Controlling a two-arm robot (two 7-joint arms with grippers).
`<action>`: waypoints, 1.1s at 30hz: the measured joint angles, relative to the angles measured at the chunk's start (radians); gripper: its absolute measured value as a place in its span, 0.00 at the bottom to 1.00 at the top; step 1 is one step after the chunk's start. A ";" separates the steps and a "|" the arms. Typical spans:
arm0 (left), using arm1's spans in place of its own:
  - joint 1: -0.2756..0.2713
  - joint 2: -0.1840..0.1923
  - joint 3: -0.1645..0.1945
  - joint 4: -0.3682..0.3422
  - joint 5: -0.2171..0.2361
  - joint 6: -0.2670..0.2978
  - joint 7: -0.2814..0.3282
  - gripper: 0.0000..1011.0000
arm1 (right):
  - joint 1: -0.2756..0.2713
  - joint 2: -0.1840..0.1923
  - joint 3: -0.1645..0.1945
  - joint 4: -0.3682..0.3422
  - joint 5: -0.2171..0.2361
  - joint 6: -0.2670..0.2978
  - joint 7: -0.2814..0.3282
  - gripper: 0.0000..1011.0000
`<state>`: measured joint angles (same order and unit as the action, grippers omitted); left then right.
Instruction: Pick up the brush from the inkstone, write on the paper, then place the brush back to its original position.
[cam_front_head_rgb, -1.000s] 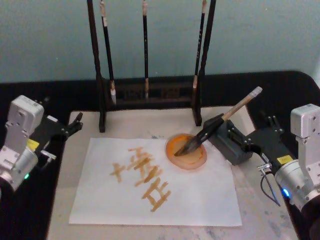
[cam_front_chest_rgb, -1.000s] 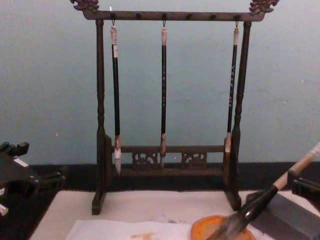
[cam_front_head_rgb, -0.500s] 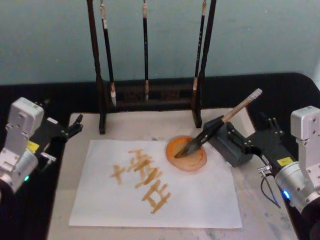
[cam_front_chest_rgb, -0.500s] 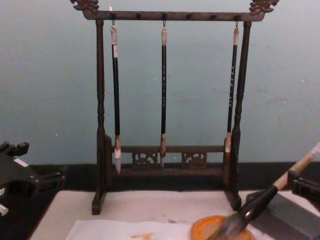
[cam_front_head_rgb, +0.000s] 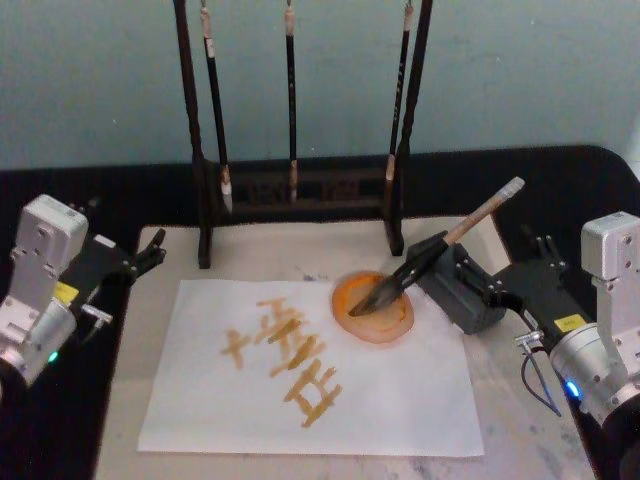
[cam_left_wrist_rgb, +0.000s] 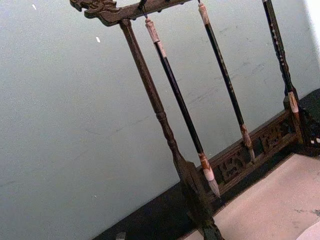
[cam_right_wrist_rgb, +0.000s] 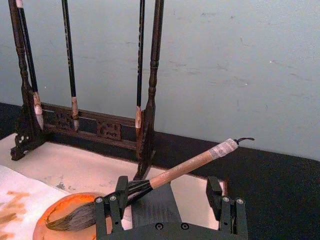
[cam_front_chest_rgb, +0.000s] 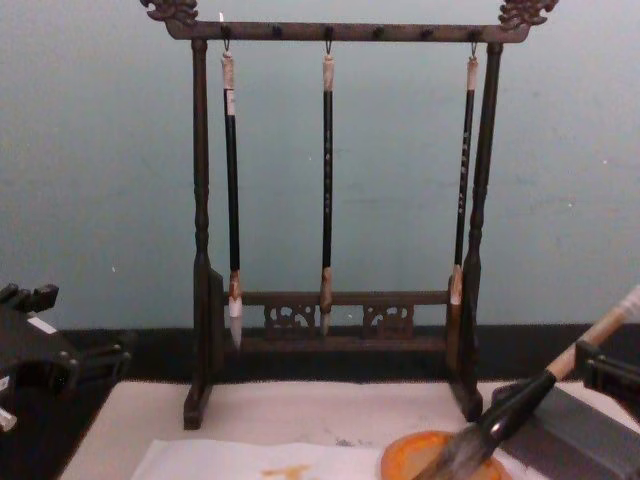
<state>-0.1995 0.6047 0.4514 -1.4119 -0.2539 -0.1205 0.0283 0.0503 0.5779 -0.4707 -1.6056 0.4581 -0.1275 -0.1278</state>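
Observation:
The brush (cam_front_head_rgb: 432, 248) rests slanted, its dark bristles in an orange dish (cam_front_head_rgb: 392, 320) and its black lower section propped on the dark grey inkstone (cam_front_head_rgb: 452, 295); its tan handle points up to the right. My right gripper (cam_front_head_rgb: 515, 268) sits just to the right of the inkstone, open, its fingers (cam_right_wrist_rgb: 109, 209) wide apart and not closed on the brush (cam_right_wrist_rgb: 185, 167). The white paper (cam_front_head_rgb: 400, 400) lies on the mat with orange strokes across its middle. At the table's left edge my left gripper (cam_front_head_rgb: 145, 252) is parked, open and holding nothing.
A dark wooden brush rack (cam_front_head_rgb: 300, 188) stands at the back of the cream mat (cam_front_head_rgb: 260, 250), with three slim brushes (cam_front_chest_rgb: 327, 180) hanging from it. Black table surface surrounds the mat on both sides.

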 joint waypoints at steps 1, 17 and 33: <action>0.000 0.000 0.000 0.000 0.000 0.000 0.000 1.00 | 0.000 0.000 0.000 0.000 0.000 0.000 0.000 0.99; 0.000 0.000 0.000 0.000 0.000 0.000 0.000 1.00 | 0.000 0.000 0.000 0.000 0.000 0.000 0.000 0.99; 0.000 0.000 0.000 0.000 0.000 0.000 0.000 1.00 | 0.000 0.000 0.000 0.000 0.000 0.000 0.000 0.99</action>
<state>-0.1995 0.6047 0.4514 -1.4120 -0.2539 -0.1205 0.0283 0.0503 0.5780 -0.4707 -1.6056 0.4581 -0.1274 -0.1277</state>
